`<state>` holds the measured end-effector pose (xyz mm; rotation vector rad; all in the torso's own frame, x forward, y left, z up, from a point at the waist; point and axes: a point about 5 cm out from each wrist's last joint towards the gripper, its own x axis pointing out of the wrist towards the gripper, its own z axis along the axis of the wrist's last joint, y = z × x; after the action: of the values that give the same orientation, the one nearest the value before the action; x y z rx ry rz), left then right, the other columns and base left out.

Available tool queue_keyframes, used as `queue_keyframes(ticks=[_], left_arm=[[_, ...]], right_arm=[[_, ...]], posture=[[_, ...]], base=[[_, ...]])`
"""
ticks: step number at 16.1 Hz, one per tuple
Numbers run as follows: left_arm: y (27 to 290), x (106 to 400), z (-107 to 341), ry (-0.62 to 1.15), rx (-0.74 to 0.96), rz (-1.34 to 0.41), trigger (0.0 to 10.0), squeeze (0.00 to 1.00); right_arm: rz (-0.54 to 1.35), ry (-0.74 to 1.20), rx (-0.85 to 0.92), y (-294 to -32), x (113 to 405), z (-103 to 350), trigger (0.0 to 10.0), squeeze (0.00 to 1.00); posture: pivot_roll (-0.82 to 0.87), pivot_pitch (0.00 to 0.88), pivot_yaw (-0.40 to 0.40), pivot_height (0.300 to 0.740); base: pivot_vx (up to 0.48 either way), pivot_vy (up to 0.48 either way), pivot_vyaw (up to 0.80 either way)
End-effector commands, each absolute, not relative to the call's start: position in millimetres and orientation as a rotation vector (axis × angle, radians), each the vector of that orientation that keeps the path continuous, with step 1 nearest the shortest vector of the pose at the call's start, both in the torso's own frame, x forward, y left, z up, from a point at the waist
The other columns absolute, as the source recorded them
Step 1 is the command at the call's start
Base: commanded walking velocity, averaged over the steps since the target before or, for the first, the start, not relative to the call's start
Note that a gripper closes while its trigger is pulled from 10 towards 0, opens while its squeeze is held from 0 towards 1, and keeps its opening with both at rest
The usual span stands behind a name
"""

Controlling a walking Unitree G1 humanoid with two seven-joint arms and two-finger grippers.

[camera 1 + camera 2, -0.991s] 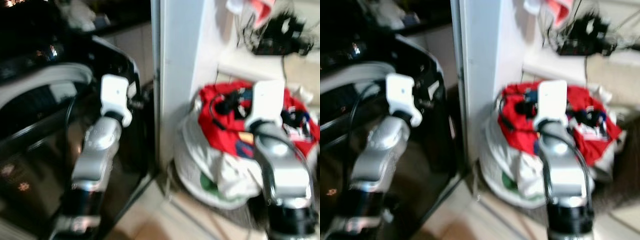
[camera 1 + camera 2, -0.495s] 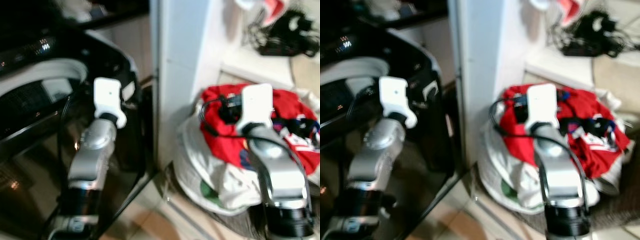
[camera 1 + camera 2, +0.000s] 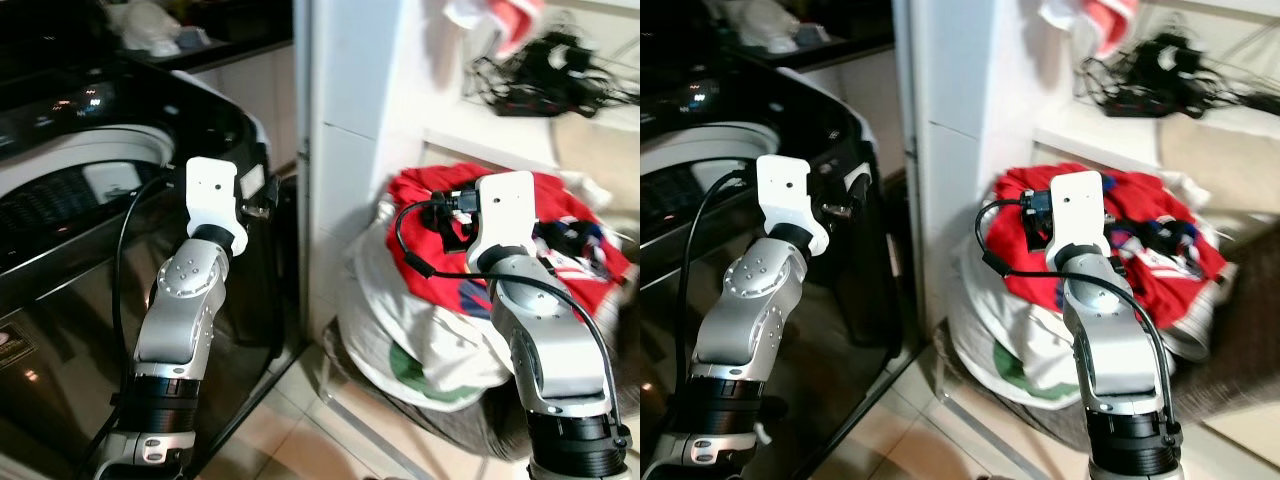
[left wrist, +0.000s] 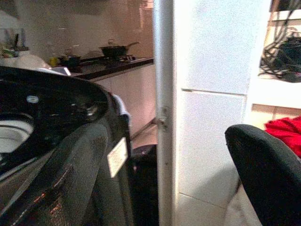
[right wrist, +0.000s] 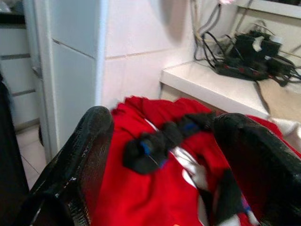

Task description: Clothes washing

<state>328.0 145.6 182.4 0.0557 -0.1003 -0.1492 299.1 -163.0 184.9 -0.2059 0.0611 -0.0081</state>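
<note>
Main risk, as a judgement: right gripper (image 5: 160, 155) hovers over the laundry pile (image 3: 470, 290), fingers spread wide with nothing between them. A shallow pinch could catch only the dark cord-like piece (image 5: 164, 136) lying on top, or drag several tangled garments at once, spilling them onto the tiled floor (image 3: 300, 420). The pile sits close to the white pillar (image 3: 350, 150), so a wide swing toward the washing machine (image 3: 90, 230) could knock the arm against it. The robot's own black cable (image 3: 420, 255) loops off the right wrist near the clothes and could snag.

Left gripper (image 4: 164, 188) is raised beside the washer's right edge, at about 10 o'clock from the pile; fingers apart, holding nothing.

Laundry pile: on a grey-brown cushioned seat at about 2 o'clock in the head view, right of the pillar, below a white shelf (image 3: 490, 140) carrying tangled black cables (image 3: 540, 80). A red garment (image 5: 150, 188) lies on top, crumpled, with white and blue printed patches; white cloth with a green patch (image 3: 410, 365) bulges out underneath. Looks soft, loosely heaped, layers interlocked. Washer is black and glossy, its top opening showing at 9 o'clock.
</note>
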Motion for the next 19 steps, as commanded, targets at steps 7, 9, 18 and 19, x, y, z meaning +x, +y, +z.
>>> queue_keyframes(ticks=[7, 9, 18, 19], left_arm=[[136.6, 326.9, 178.3, -0.082, 0.117, -0.197, 10.0, 0.0], [136.1, 326.5, 176.7, -0.074, 0.113, -0.197, 10.0, 0.0], [136.7, 326.7, 173.8, -0.053, 0.083, -0.205, 10.0, 0.0], [136.5, 326.9, 174.0, -0.053, 0.084, -0.205, 10.0, 0.0]], right_arm=[[-0.019, 0.109, -0.192, -165.0, 295.3, 178.7, 10.0, 0.0], [-0.016, 0.117, -0.189, -164.5, 295.1, 178.8, 10.0, 0.0], [0.004, 0.112, -0.178, -160.6, 295.3, 181.8, 10.0, 0.0], [0.003, 0.114, -0.185, -161.2, 295.3, 181.8, 10.0, 0.0]], posture=[[-0.09, 0.0, 0.02, 0.74], [-0.09, 0.0, 0.02, 0.74], [-0.09, 0.0, 0.013, 0.74], [-0.1, 0.0, 0.017, 0.74]], base=[[0.0, 0.0, -0.3], [0.0, -0.24, 0.0], [0.0, 0.082, -0.09], [0.0, 0.48, -0.8]])
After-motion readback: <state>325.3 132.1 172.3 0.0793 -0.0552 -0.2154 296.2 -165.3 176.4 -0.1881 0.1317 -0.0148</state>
